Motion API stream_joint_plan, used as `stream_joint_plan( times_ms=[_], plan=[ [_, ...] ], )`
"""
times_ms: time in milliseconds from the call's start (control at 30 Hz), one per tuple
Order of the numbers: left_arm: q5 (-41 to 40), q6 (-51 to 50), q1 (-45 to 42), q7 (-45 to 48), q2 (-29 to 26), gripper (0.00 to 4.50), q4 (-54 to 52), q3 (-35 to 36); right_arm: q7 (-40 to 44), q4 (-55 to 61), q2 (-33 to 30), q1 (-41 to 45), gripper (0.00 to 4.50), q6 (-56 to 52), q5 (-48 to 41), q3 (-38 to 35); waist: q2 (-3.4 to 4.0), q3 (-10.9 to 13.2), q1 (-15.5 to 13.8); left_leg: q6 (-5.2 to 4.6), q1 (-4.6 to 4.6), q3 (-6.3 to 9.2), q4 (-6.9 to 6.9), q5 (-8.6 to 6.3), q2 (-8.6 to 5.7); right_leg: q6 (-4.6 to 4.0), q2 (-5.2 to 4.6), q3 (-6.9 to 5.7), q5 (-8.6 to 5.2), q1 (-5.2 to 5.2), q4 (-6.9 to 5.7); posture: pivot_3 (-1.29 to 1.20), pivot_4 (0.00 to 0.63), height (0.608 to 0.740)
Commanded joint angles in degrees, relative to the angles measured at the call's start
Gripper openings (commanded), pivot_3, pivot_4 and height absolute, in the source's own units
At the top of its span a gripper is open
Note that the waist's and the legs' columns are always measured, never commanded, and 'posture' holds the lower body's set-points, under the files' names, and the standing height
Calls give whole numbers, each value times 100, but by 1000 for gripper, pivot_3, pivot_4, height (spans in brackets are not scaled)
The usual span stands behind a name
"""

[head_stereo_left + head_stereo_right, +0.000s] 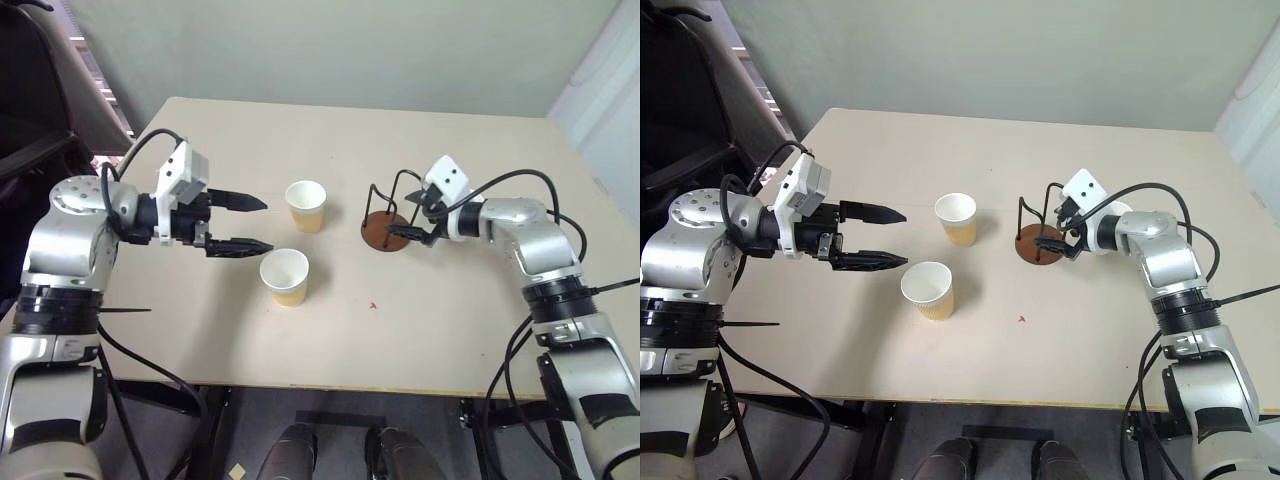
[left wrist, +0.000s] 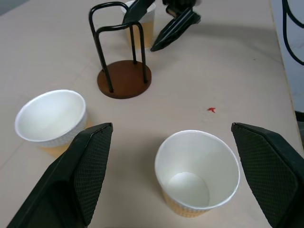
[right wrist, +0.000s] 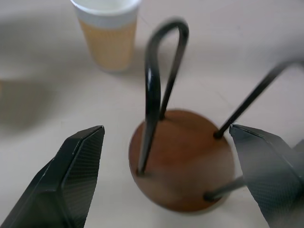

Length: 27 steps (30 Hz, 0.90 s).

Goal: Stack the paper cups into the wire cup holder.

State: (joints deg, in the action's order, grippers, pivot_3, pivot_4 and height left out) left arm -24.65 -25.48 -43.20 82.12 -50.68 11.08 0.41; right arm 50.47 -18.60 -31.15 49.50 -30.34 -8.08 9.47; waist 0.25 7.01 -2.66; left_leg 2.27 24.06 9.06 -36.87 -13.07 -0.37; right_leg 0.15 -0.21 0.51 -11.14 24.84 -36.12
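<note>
Two tan paper cups with white insides stand upright mid-table, a far cup [image 1: 306, 206] and a near cup [image 1: 285, 276]. My left gripper [image 1: 268, 225] hovers open just left of them; in its wrist view the near cup [image 2: 197, 175] lies between the open fingers. The wire cup holder [image 1: 385, 230], a brown disc with black wire loops, stands empty to the cups' right. My right gripper [image 1: 405, 215] is open, its fingers straddling the holder [image 3: 183, 161] from the right. A third cup [image 2: 149, 28] stands to the right of the holder, partly hidden by the right gripper's fingers.
The beige table [image 1: 450, 330] has bare room along its front and back. A tiny red speck [image 1: 373, 305] lies on it near the front. Black cables trail from both arms.
</note>
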Motion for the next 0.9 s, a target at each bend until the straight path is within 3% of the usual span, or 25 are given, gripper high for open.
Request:
stream_joint_plan(
  times_ms=[33,400,533,900],
  plan=[
    [-138,-71,8,-81,-77,4311,-282,240,-43,19,42,211,3781,128,57,-84,0,0,2,2,-1,0,0,0,0,0,0,0,0,1,-2,0,150,740],
    [-118,-100,-20,-82,-91,4311,-271,219,301,631,-10,234,48,-195,-323,-288,0,0,6,4,-4,0,0,0,0,-5,0,0,1,6,-19,0,150,740],
    [-114,-93,-73,2,-53,4311,-270,134,567,1090,-135,15,48,-277,-602,-378,0,0,-10,9,-2,0,0,3,0,-5,0,0,1,6,-17,0,150,740],
    [139,120,18,748,-363,4311,-984,-503,3109,2939,-1626,-1153,48,-119,-1801,-243,-4,-2,-23,13,6,-9,-3,1,1,-3,3,1,1,4,-2,0,150,740]
  ],
)
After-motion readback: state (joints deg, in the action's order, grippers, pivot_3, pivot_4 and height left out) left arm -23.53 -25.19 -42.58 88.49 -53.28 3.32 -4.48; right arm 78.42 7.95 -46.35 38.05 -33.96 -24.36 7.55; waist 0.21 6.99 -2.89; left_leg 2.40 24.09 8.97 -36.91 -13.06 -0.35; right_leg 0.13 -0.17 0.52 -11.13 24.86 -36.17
